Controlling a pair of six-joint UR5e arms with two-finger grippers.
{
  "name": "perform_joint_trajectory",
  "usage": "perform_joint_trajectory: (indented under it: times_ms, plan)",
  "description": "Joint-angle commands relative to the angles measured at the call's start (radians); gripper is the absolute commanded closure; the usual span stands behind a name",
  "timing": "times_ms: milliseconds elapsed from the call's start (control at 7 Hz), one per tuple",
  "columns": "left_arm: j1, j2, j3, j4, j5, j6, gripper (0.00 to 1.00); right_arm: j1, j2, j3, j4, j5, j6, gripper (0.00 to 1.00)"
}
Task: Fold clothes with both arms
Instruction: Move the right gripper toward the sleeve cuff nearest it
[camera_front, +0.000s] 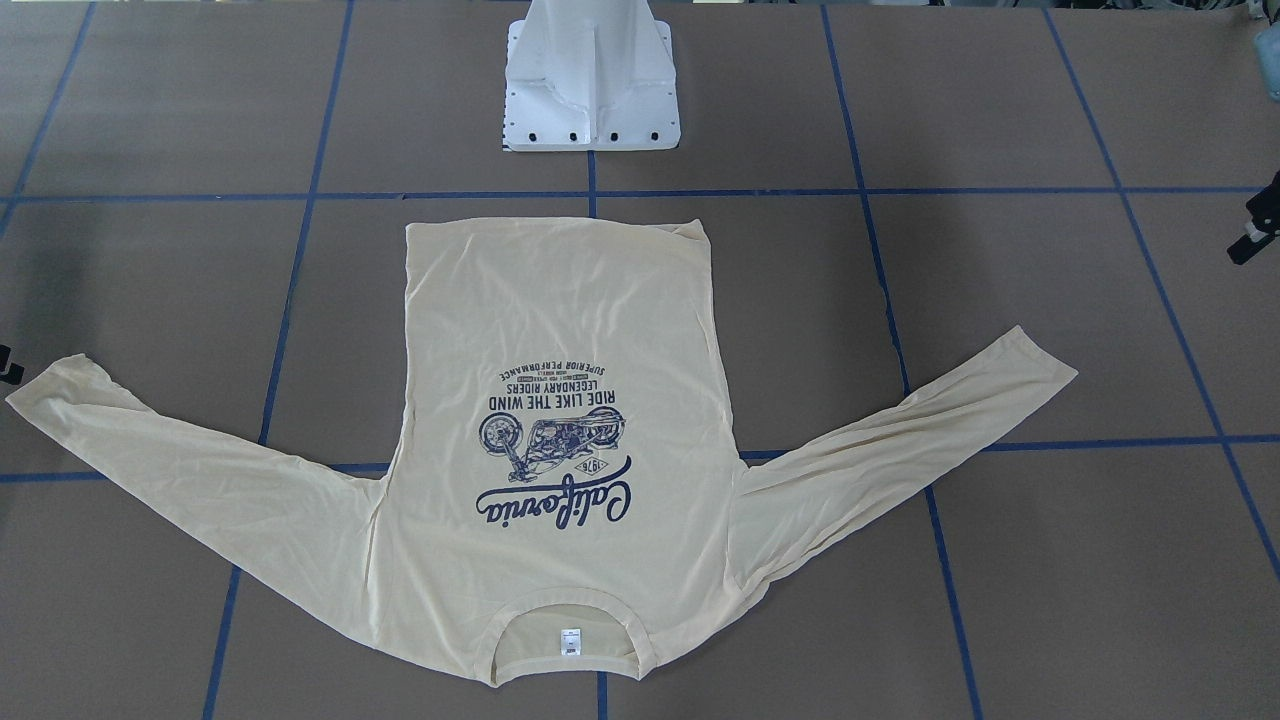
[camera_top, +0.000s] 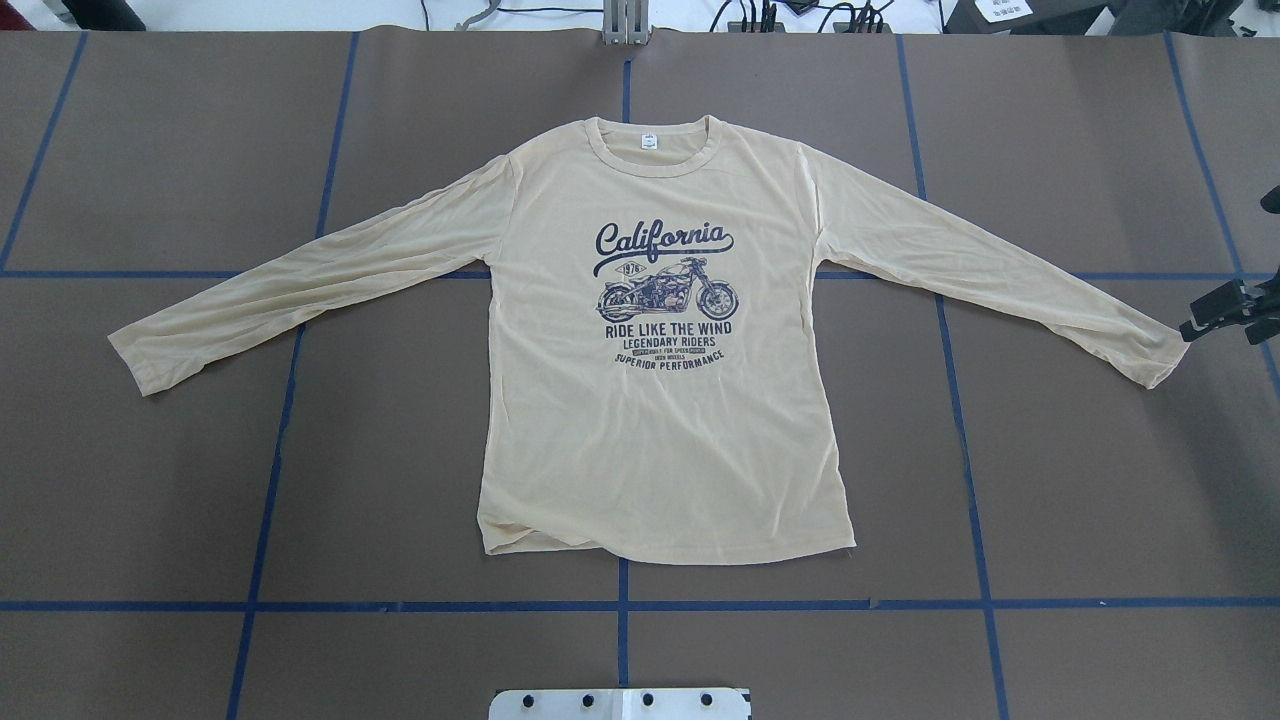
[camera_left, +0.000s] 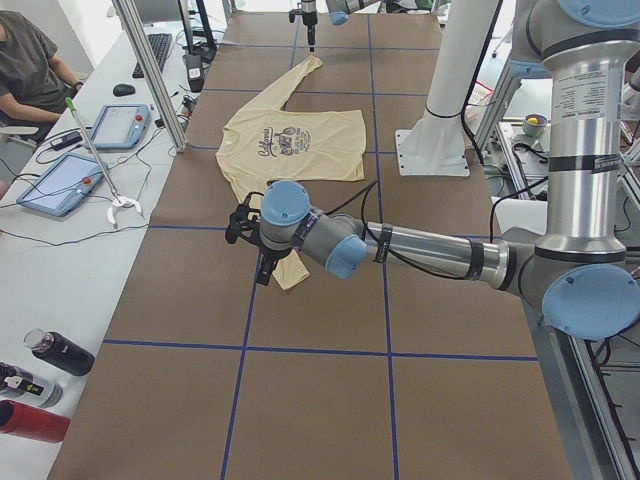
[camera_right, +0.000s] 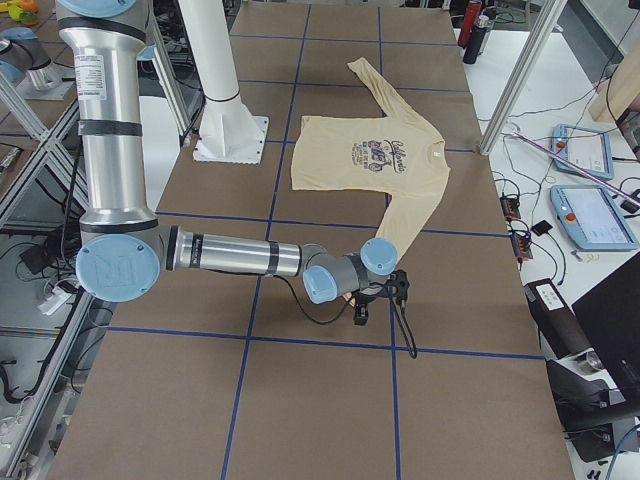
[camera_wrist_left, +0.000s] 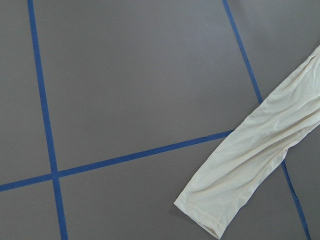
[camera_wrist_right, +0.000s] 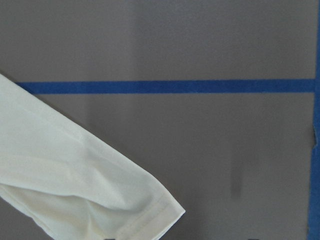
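The pale yellow T-shirt (camera_top: 660, 430) lay flat and face up in the middle of the brown tabletop (camera_top: 400, 480), with its navy print (camera_top: 665, 300) showing. In the overhead view its collar pointed to the top of the frame, the white neck label (camera_top: 650, 143) visible inside it, and its hem pointed to the bottom. Both long sleeves were spread outward, slanting down toward the frame's sides.

The right claw (camera_top: 1228, 310) hung at the right edge of the overhead view, just beside the sleeve cuff (camera_top: 1160, 365) there. Its jaws were wide apart. The left claw (camera_front: 1255, 232) showed only partly at the right edge of the front-facing view, well apart from the other cuff (camera_front: 1040, 365), and its jaws were wide apart too.

Blue tape lines (camera_top: 800, 605) crossed the tabletop around the shirt.
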Motion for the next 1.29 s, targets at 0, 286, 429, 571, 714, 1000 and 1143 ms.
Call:
perform_joint_trajectory:
  times_ms: [0,286,429,571,714,1000,1143]
  plan:
    - [0.000,-0.002,0.001,0.000,0.000,0.004,0.00,-0.021,0.025,-0.031,0.001,-0.009,0.002,0.19]
    - [-0.001,-0.004,-0.002,0.000,0.000,0.003,0.00,-0.024,0.054,-0.077,0.001,-0.012,0.002,0.22]
    - [-0.001,-0.007,-0.002,0.000,0.000,0.002,0.00,-0.024,0.054,-0.077,0.001,-0.011,0.002,0.23]
    - [-0.001,-0.007,-0.001,-0.002,0.000,0.004,0.00,-0.024,0.054,-0.077,0.001,-0.011,0.002,0.28]
    - [-0.001,-0.008,-0.002,-0.002,0.000,0.006,0.00,-0.025,0.054,-0.077,0.001,-0.011,0.003,0.36]
    - [-0.001,-0.008,-0.001,-0.002,0.000,0.009,0.00,-0.025,0.056,-0.075,0.001,-0.009,0.005,0.53]
    - [-0.001,-0.008,-0.001,-0.002,0.001,0.007,0.00,-0.025,0.056,-0.075,0.001,-0.009,0.006,0.63]
